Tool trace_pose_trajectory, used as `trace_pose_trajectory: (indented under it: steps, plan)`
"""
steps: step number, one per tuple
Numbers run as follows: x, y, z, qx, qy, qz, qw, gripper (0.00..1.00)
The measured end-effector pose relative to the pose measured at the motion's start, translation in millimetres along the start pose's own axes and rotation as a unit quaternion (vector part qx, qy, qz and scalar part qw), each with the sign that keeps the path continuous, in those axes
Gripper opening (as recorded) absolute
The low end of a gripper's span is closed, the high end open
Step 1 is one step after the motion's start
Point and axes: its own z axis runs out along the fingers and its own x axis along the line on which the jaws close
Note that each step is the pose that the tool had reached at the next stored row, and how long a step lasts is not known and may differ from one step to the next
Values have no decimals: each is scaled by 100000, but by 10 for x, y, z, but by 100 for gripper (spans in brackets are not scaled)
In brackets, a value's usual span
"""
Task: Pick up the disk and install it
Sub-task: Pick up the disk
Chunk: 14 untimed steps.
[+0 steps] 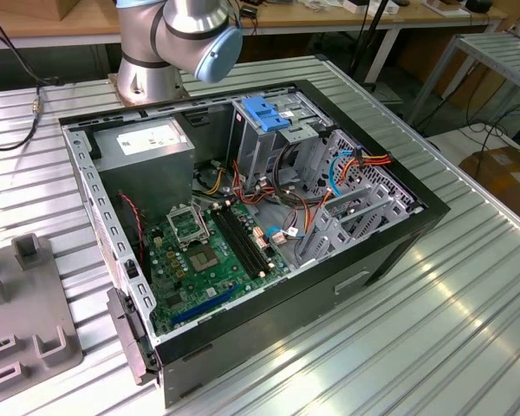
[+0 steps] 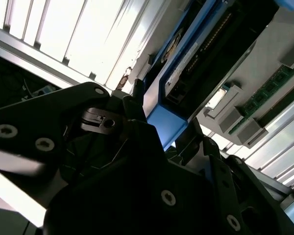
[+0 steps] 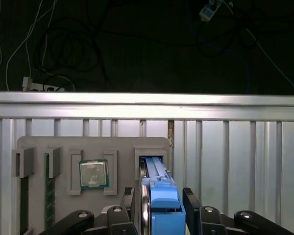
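So the arm (image 1: 178, 39) comes up from the far edge of the bench (image 1: 433, 329), behind one open PC case (image 1: 373, 260), and in the first wrist view its wrist points straight down over one grey tray (image 3: 88, 144) lying near a bench edge. The pincer (image 3: 162, 198) is about half open around the one disk (image 3: 159, 188), a finger (image 3: 190, 203) to each side. The disk stands on end in the tray's end slot, long axis running up toward the wrist. Two memory sticks (image 3: 49, 188) and one processor chip (image 3: 93, 174) sit in the other slots.
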Motion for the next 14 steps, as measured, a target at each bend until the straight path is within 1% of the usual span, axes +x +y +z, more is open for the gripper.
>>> trace_pose_trajectory:
  steps: [1, 2, 4, 9, 14]
  plan:
    - [-1, 0, 1, 274, 17, 5, 100000, 51]
    - [-2, 0, 1, 336, 17, 4, 99999, 51]
    - [-1, 1, 1, 337, 22, 4, 99999, 51]
    - [-2, 3, -28, 329, 28, 15, 99999, 51]
    - [-2, 3, -28, 341, 22, 16, 99999, 51]
